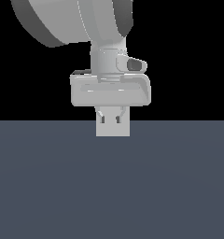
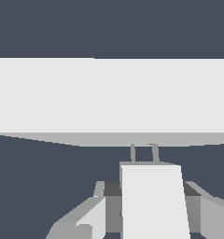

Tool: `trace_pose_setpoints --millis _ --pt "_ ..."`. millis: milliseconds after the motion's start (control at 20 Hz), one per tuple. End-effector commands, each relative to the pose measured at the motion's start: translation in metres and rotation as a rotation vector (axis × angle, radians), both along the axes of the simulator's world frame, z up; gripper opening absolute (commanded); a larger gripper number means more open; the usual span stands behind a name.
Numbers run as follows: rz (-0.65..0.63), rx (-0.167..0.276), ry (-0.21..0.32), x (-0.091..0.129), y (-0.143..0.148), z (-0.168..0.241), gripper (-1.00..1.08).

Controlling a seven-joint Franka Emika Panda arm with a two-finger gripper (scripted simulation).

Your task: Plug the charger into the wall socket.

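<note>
In the wrist view the charger (image 2: 153, 200), a white block, sits between my gripper (image 2: 149, 189) fingers (image 2: 86, 219), which are shut on its sides. Its two thin prongs (image 2: 132, 153) point at the wall socket (image 2: 109, 93), a broad light-grey plate right in front. The prong tips reach the plate's face, where a yellowish spot (image 2: 151, 144) shows. How far in they are I cannot tell. In the exterior view the gripper (image 1: 109, 119) hangs low before the square wall socket (image 1: 113, 130). The charger does not stand out there.
A flat dark blue-grey floor (image 1: 112, 186) runs under everything. The arm's large grey links (image 1: 72, 21) fill the upper part of the exterior view. Nothing else shows.
</note>
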State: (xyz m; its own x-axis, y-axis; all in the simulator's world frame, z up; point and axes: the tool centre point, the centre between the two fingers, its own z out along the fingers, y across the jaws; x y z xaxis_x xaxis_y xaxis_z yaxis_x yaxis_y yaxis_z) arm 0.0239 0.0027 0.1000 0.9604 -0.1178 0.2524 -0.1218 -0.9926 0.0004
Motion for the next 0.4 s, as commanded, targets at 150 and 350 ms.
trace_pose_setpoints --millis 150,350 --pt "0.000 0.000 0.000 0.0110 -0.0011 0.0002 -1.00" --pt "0.000 0.000 0.000 0.0119 -0.0010 0.0002 -1.00"
